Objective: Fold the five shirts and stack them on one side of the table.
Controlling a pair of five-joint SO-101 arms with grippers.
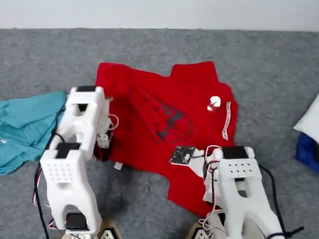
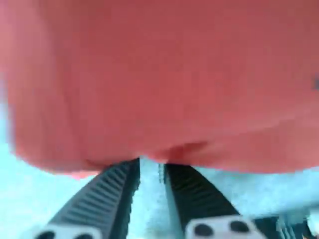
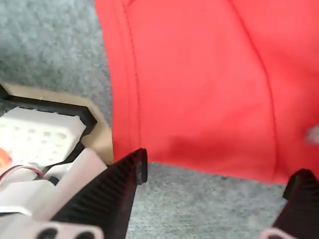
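The red shirt (image 1: 164,129) lies spread and unfolded on the surface (image 1: 269,74), with a teal shirt (image 1: 25,124) loose at the left edge, so most of the task looks undone. The left claw (image 2: 151,164) is nearly closed, nipping the red shirt's left edge. The right claw (image 3: 222,172) gapes wide and empty over its near hem.

1. The left arm (image 1: 75,149) stretches forward, its wrist bent down toward the table.
2. The left gripper (image 2: 151,165) has its jaws drawn almost together, pinching the edge of the red shirt (image 2: 159,74).
3. The right arm (image 1: 234,174) sits folded near its base, wrist tipped down.
4. The right gripper (image 3: 219,174) holds its jaws spread wide.
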